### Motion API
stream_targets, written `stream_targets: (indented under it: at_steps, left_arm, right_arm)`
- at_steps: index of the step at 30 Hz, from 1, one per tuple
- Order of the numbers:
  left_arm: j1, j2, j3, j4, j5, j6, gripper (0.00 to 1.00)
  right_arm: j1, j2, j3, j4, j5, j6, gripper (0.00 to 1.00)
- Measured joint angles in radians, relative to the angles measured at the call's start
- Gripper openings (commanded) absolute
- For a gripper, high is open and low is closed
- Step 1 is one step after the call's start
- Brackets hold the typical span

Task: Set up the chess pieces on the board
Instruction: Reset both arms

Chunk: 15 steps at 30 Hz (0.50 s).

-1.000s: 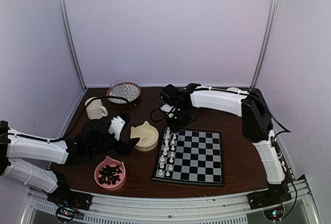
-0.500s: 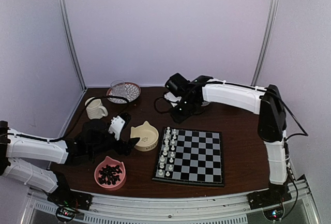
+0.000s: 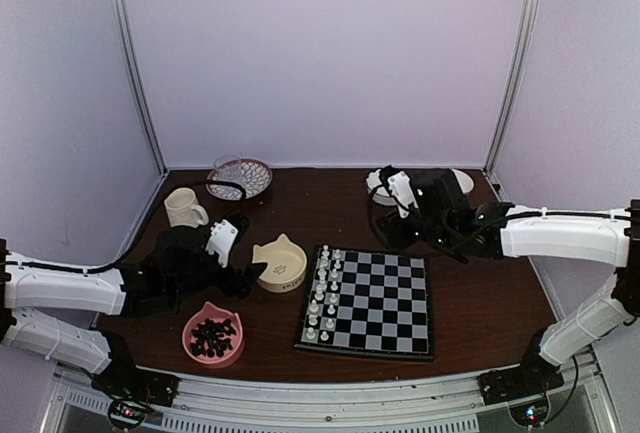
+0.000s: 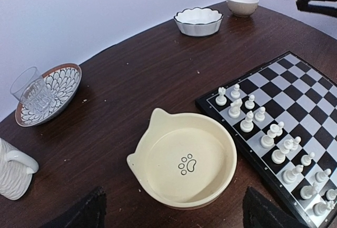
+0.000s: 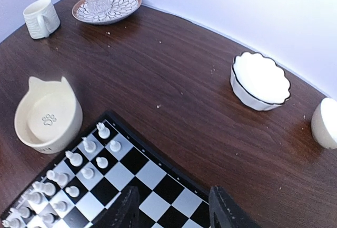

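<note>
Right gripper [image 5: 171,209] is swung off the board's [image 3: 385,303] far-left corner, back over its far edge. Left gripper [image 4: 174,215] is parked open and empty over the bare cream bowl [image 4: 158,186]. Chess pieces [image 4: 247,122] are ranked down the board's left side. Right fingers [image 5: 124,209] are parted, nothing gripped: probably a retreat after release.

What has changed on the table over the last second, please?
The right gripper has swung from the board's far-left corner back to the right, jaws now apart and empty. The left gripper, cream bowl and chess pieces look unchanged.
</note>
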Motion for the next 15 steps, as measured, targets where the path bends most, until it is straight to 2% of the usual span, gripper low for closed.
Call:
stream_targets:
  at_steps: [5, 7, 10, 11, 13, 15]
  left_arm:
    - [0.0, -0.002, 0.0, -0.008, -0.005, -0.002, 0.92]
    - [0.0, -0.004, 0.0, -0.014, -0.021, -0.005, 0.97]
    - [0.007, -0.027, 0.002, -0.04, -0.052, -0.012, 0.98]
    - [0.016, -0.042, 0.002, -0.052, -0.064, -0.012, 0.97]
    - [0.051, -0.093, 0.002, -0.08, -0.093, -0.016, 0.98]
    - [0.095, -0.161, 0.002, -0.106, -0.146, -0.027, 0.97]
  right_arm:
    - [0.0, -0.017, -0.204, 0.174, 0.084, -0.011, 0.67]
    - [-0.002, -0.018, -0.222, 0.197, 0.124, -0.014, 0.69]
    - [-0.027, -0.042, -0.222, 0.236, 0.155, -0.021, 0.74]
    - [-0.042, -0.061, -0.222, 0.241, 0.165, -0.024, 0.78]
    - [-0.082, -0.126, -0.235, 0.263, 0.197, -0.042, 0.96]
    - [-0.131, -0.213, -0.269, 0.294, 0.24, -0.056, 0.99]
